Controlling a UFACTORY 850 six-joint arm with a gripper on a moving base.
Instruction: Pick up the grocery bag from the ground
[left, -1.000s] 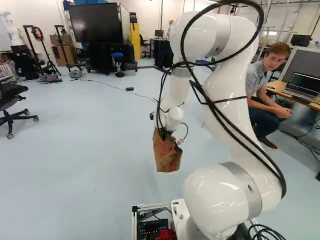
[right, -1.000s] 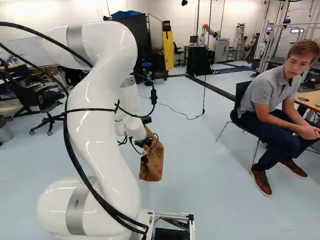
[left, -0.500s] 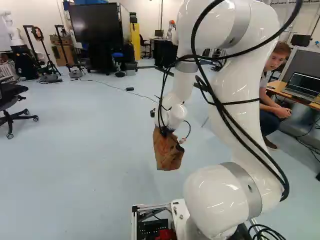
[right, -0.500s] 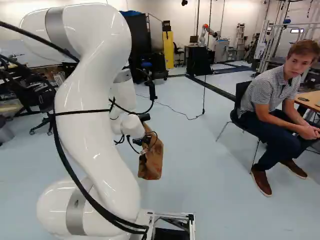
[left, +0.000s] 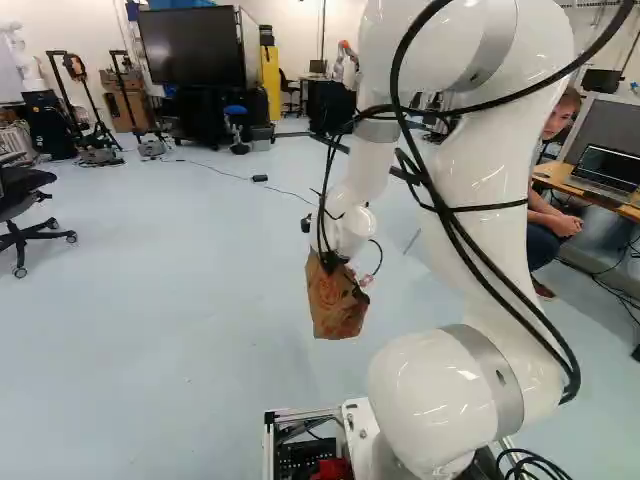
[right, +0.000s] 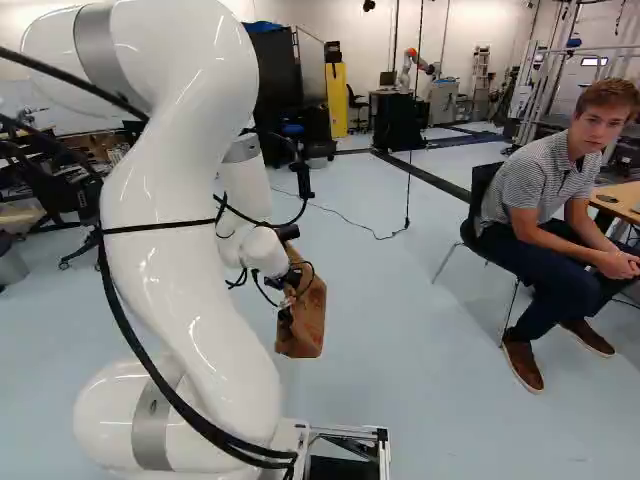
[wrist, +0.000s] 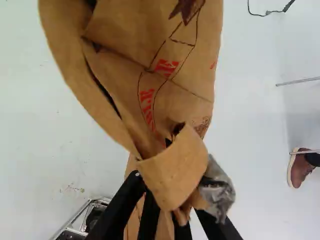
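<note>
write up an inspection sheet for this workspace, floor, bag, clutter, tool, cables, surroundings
surface: pale floor with small brownish marks
job's things: brown paper bag hangs upright, apparently off the floor; crumpled silvery piece beside its bunched part, nature unclear
clutter: wheeled chair at the left of the left base view
tool: shut on the bag's bunched paper
cables: black cables run along the arm; thin cable lies on the floor beyond the bag
surroundings: person seated at the right of the right base view; laptop on a table; another robot far back
</note>
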